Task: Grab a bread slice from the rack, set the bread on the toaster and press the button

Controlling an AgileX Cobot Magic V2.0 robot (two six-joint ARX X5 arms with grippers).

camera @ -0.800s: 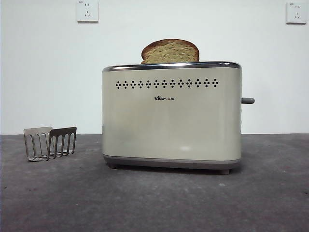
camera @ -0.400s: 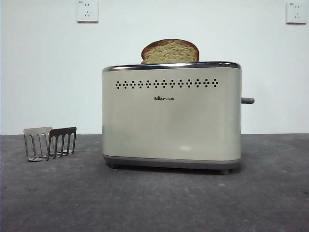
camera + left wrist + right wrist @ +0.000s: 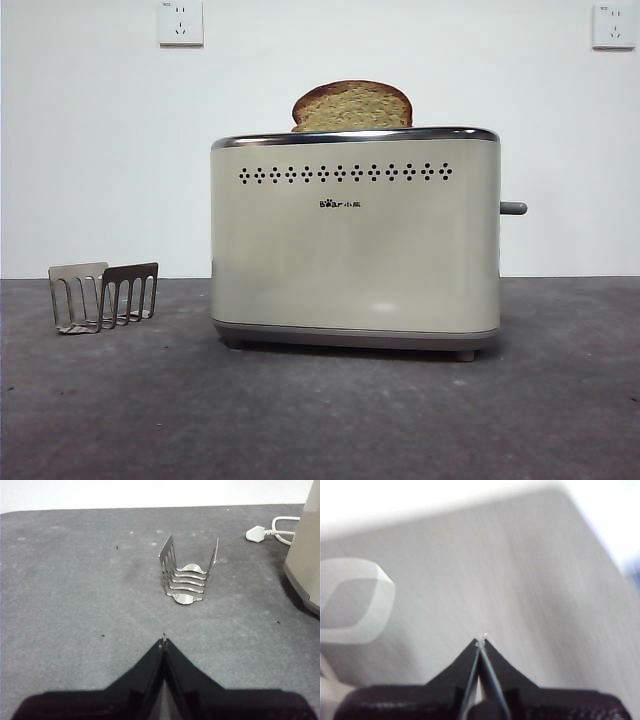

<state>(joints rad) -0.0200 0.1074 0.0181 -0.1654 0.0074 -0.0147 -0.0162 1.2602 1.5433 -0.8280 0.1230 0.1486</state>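
Note:
The slice of bread [image 3: 352,106] stands upright in the top slot of the cream toaster [image 3: 355,240], its rounded top sticking out. The button [image 3: 513,208] is a dark lever at the toaster's right end, in its raised position. The rack [image 3: 104,296] stands empty on the table left of the toaster; it also shows in the left wrist view [image 3: 189,573]. My left gripper [image 3: 164,641] is shut and empty, hanging over the table short of the rack. My right gripper [image 3: 481,639] is shut and empty over blurred grey table. Neither arm shows in the front view.
Two white wall sockets [image 3: 180,22] are on the back wall. A white plug and cord [image 3: 265,530] lie on the table behind the toaster's corner [image 3: 306,550]. A blurred pale shape [image 3: 352,600] shows in the right wrist view.

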